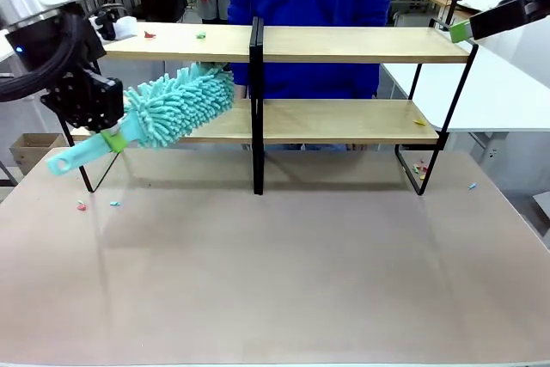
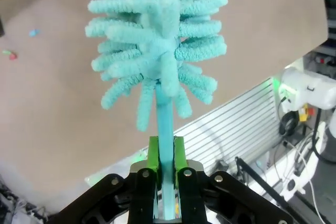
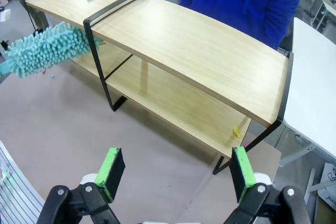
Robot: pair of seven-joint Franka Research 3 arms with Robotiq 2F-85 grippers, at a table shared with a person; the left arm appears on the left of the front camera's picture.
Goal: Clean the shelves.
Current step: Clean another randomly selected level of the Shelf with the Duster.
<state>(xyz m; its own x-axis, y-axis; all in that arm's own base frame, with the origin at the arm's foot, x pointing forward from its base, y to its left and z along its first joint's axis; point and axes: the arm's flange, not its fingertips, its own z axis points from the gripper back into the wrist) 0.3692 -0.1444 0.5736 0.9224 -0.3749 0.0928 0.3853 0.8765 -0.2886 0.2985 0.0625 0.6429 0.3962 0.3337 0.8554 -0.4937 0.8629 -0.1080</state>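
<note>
Front view, L to R: my left pincer (image 1: 110,137) is pinching the handle of the teal duster (image 1: 176,105) near the bench's (image 1: 275,272) left edge, fluffy head poking toward the left end of the shelves (image 1: 344,43), about level w/ the gap between the two boards. Left wrist view confirms it: green pads (image 2: 153,153) clamped on the thin handle, head straight out ahead.

Risks as I see them: handle is slim and smooth-looking, so a hard sideways push vs. the black frame could twist it in my grip. Head could also snag the black centre post (image 1: 256,105) if I sweep too far inward. Small scraps (image 1: 200,35) sit on the top board's left end; a fast swipe may just fling them toward the person (image 1: 309,6) at the far side, or onto the bench, where bits (image 1: 82,206) already lie near the left edge.

Right side: my right pincer (image 3: 176,174) is spread wide, holding nothing, hovering above the shelves' right end. A yellow scrap (image 3: 236,131) lies on the lower board there; can reach it w/o crossing arms.
</note>
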